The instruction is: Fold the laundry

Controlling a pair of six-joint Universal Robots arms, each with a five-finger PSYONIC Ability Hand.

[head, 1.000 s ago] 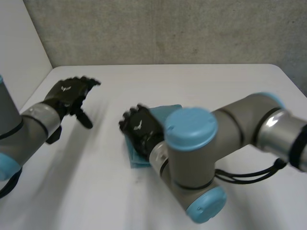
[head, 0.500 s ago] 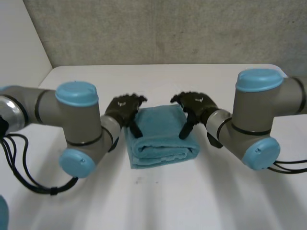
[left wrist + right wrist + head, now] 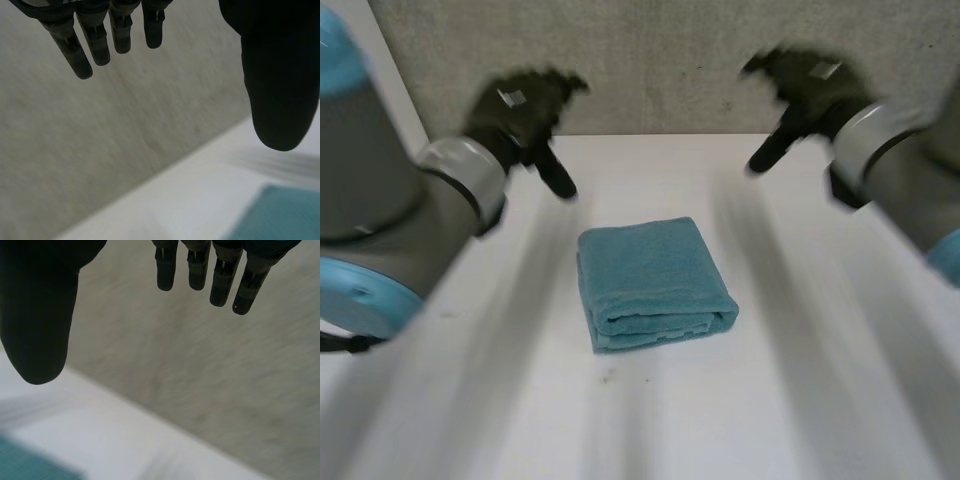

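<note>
Both spread, empty: left robot hand [image 3: 515, 102], right robot hand [image 3: 815, 85]; towel [image 3: 650, 272] edges seemingly clear.

We find the towel [image 3: 653, 283] lying folded on the table [image 3: 620, 420]. Behind the towel and to its left hangs the left hand [image 3: 520, 110]; behind it and to its right, the right hand [image 3: 810, 85].

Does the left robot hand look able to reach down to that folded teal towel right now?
Probably yes. The left robot hand hangs open above the white table, and nothing lies between it and the folded teal towel, which sits alone, untouched.
</note>
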